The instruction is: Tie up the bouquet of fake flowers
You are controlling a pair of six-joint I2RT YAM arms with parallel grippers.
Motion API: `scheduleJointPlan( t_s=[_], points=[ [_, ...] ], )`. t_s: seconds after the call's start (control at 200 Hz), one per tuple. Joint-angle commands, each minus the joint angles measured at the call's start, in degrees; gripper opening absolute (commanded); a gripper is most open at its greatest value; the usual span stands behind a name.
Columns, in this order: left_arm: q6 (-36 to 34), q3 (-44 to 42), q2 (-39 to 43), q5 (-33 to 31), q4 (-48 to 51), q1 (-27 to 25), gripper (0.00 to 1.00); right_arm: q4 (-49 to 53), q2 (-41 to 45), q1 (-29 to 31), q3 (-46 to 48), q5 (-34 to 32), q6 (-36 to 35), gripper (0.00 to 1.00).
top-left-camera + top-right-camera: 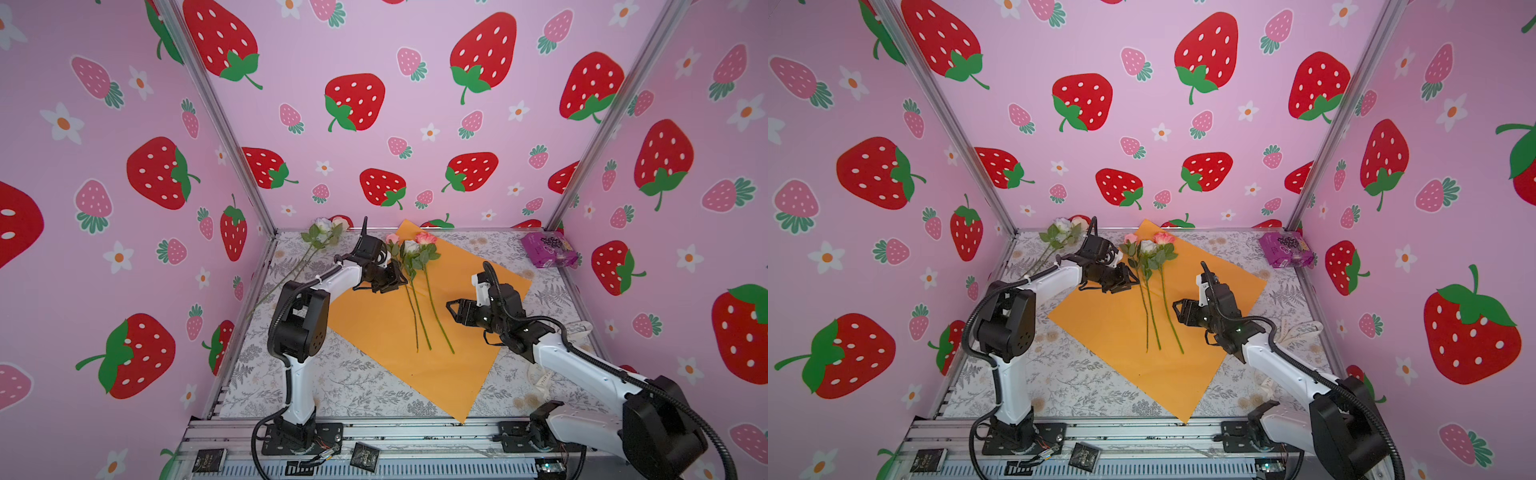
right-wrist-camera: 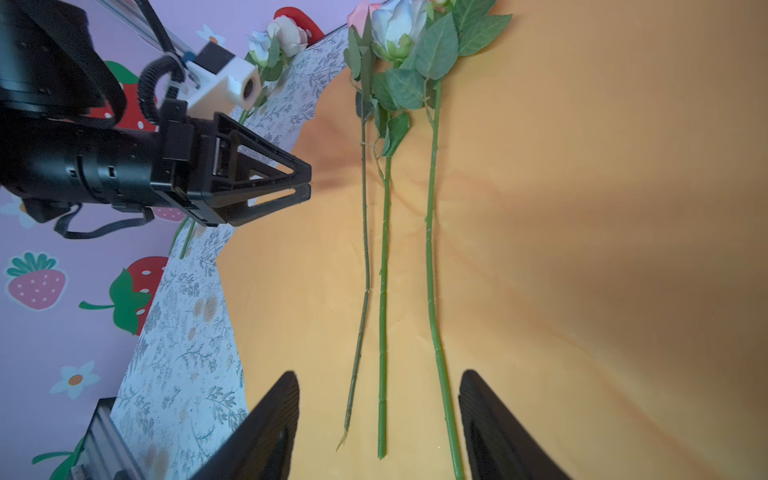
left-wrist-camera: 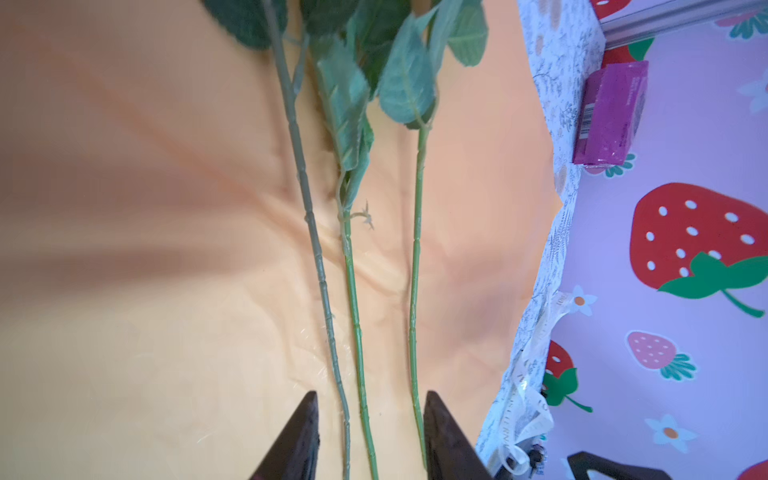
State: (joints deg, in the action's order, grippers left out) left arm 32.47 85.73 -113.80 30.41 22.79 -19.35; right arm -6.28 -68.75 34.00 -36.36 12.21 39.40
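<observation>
The bouquet of fake flowers lies loose as three roses [image 1: 411,249] [image 1: 1148,248], stems side by side on the orange wrapping paper [image 1: 374,328] [image 1: 1108,332]. Pink, white and peach heads point to the back wall. My left gripper [image 1: 400,279] [image 1: 1133,279] hovers just left of the leafy upper stems. In the left wrist view its jaws [image 3: 370,395] stand apart and hold nothing, with the stems [image 3: 353,291] running beyond them. My right gripper [image 1: 449,307] [image 1: 1177,308] is open just right of the stems. Its fingers [image 2: 378,374] frame the stem ends [image 2: 382,332], apart from them.
Two more roses [image 1: 328,228] lie off the paper at the back left. A purple packet [image 1: 548,249] sits in the back right corner. A pale ribbon [image 1: 582,328] lies by the right wall behind my right arm. The floral tablecloth [image 1: 353,382] surrounds the paper.
</observation>
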Motion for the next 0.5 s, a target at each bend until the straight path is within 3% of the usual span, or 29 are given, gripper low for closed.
scheduleJointPlan(
  t_s=[0.0,0.115,0.285,0.495],
  points=[
    [-12.61,4.76,1.29,-5.24,13.36,6.48,0.44,-6.37,-1.59,0.27,-0.95,5.88,-0.71,0.64],
    [-24.07,11.70,-0.65,-12.94,23.41,13.69,0.44,-7.95,-4.72,1.53,-3.51,7.90,-2.31,0.64],
    [-36.23,19.08,-5.52,-25.81,27.07,21.78,0.48,-7.51,-10.61,4.02,-9.40,7.98,-3.40,0.64],
    [-45.81,33.80,-18.55,-30.26,33.78,25.73,0.51,-7.87,-17.70,5.72,-14.77,9.17,-3.30,0.64]
  ],
)
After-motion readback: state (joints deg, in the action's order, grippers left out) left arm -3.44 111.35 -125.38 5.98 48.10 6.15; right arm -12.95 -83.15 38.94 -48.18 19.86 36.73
